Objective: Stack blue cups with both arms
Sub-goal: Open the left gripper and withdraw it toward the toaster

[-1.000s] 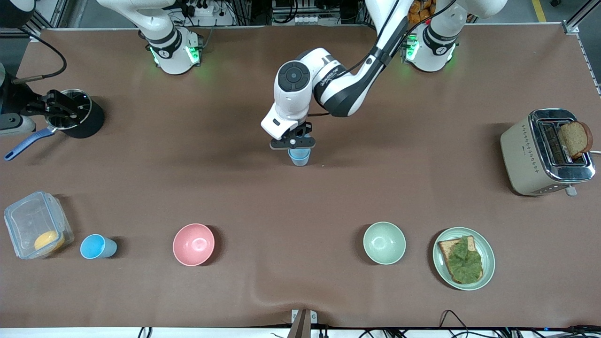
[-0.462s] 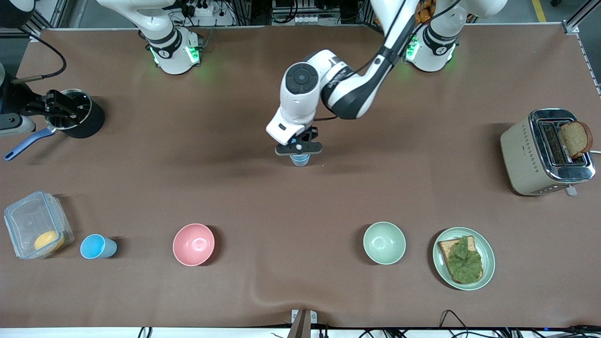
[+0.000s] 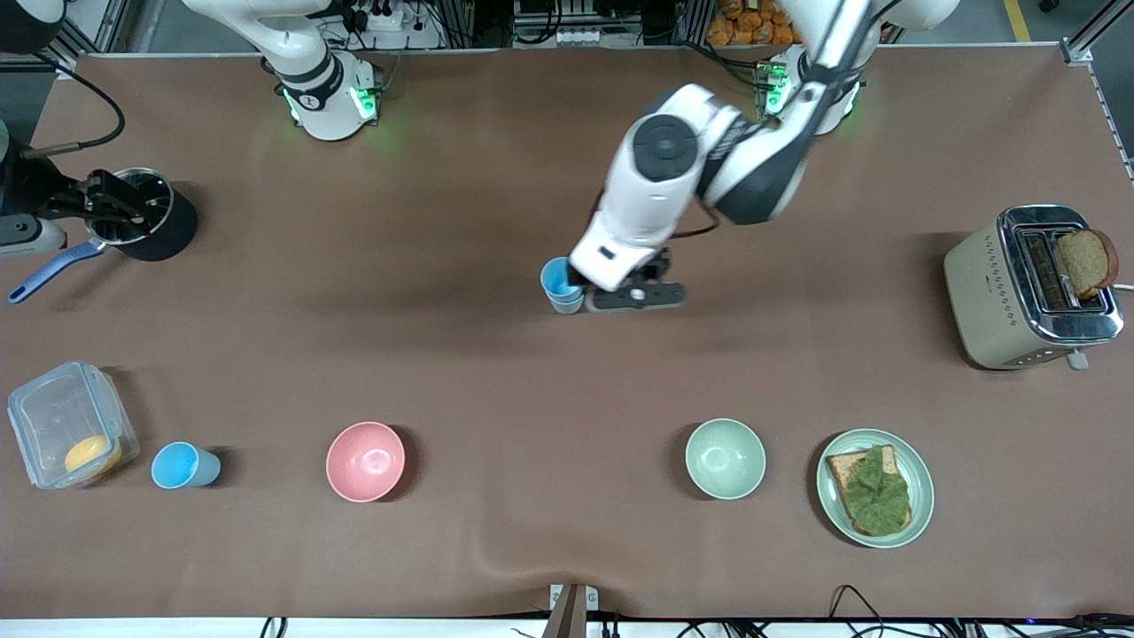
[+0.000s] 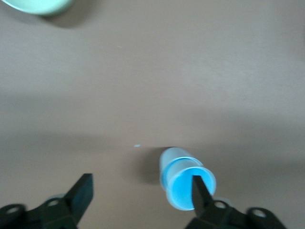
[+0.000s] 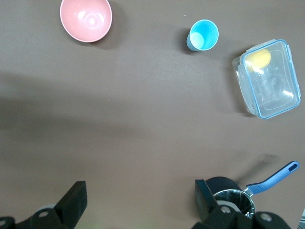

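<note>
In the front view two blue cups, nested as a stacked pair [image 3: 563, 285], stand upright near the middle of the brown worktop [image 3: 496, 372]. The left end effector [image 3: 636, 296] is just beside the stacked pair, toward the left arm's end of the worktop, and holds nothing. The left wrist view settles what the front view leaves unclear: its fingers [image 4: 201, 194] are spread wide and released, one fingertip overlapping the rim of the stacked pair [image 4: 183, 179] in that picture, and the step between the inner cup's rim and the outer cup shows plainly. A sliver of the pale green bowl [image 4: 35, 5] sits at that view's edge.

A third, single blue cup [image 3: 182, 466] stands upright toward the right arm's end, between the clear lidded container [image 3: 69, 424] and the pink bowl [image 3: 365, 461]. The right wrist view looks down on that same single blue cup [image 5: 202, 35], showing its bright blue inside.

The right end effector [image 5: 138, 205] waits over the worktop beside the black pot [image 5: 231, 195] with a blue handle; its fingers are parted and released, which only its own wrist view shows.

Only the front view takes in the toaster [image 3: 1028, 288] holding a slice of bread and the green plate [image 3: 833, 496] with lettuce on toast
</note>
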You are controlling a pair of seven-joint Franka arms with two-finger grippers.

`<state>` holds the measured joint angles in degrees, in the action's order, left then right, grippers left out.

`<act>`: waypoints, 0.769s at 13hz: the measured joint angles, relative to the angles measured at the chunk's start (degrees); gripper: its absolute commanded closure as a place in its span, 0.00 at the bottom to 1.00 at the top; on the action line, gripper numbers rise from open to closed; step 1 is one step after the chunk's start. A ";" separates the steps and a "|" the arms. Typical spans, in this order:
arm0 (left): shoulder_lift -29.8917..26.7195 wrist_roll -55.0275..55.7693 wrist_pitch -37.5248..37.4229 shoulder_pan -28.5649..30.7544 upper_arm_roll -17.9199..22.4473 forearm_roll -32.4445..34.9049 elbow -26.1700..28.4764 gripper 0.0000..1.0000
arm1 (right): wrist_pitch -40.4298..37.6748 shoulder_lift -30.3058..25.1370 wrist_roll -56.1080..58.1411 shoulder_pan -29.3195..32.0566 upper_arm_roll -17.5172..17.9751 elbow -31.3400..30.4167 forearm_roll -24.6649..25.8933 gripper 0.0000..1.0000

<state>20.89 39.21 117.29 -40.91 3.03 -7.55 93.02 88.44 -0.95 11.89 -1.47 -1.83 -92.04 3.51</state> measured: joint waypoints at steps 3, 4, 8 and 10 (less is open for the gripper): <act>-7.17 -9.02 -5.18 6.27 0.15 0.04 2.93 0.00 | -0.01 0.01 0.00 0.02 -0.04 0.00 0.00 0.00; -9.60 -10.91 -7.13 8.72 0.17 0.05 3.67 0.00 | -0.01 0.01 0.00 0.03 -0.04 0.00 -0.02 0.00; -17.28 -20.53 -13.80 16.65 0.03 4.26 5.02 0.00 | -0.02 0.02 0.00 0.04 -0.05 0.00 -0.03 0.00; -19.95 -24.83 -16.34 20.09 -0.08 4.67 5.23 0.00 | -0.02 0.02 0.00 0.04 -0.06 0.00 -0.03 0.00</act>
<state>0.94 14.38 100.95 -20.82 2.94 -2.87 98.25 88.41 -0.93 11.89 -1.42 -1.88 -92.04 3.48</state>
